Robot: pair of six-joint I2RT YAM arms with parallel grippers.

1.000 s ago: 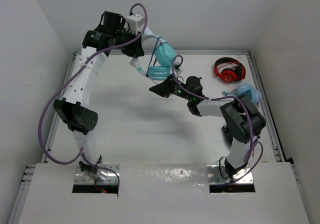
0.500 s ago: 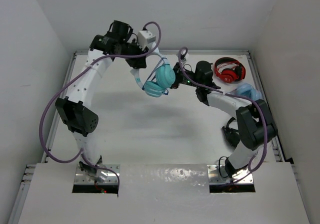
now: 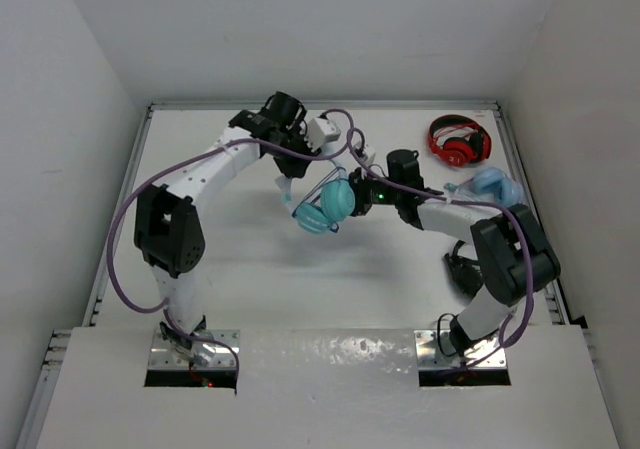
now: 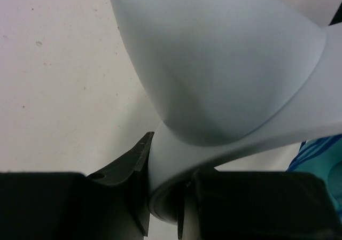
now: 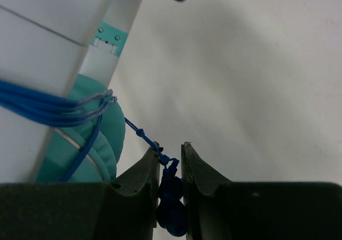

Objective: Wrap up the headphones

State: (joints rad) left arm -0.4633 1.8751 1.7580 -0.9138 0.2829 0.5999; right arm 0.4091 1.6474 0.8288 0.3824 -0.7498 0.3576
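I'm mid-wrap: turns of cable [image 5: 48,106] already circle the headband [image 4: 224,79]. My left gripper [image 4: 168,170] is clamped on that headband, holding the headphones [image 3: 328,204] at the centre of the top view. My right gripper [image 5: 168,149] pinches the plug [image 5: 172,197]. Next, I judge, lowering the headphones to the table and letting go. The white table [image 3: 230,259] is walled, with red headphones [image 3: 458,139] upper right.

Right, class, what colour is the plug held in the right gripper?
Blue; the plug shows best in the right wrist view.
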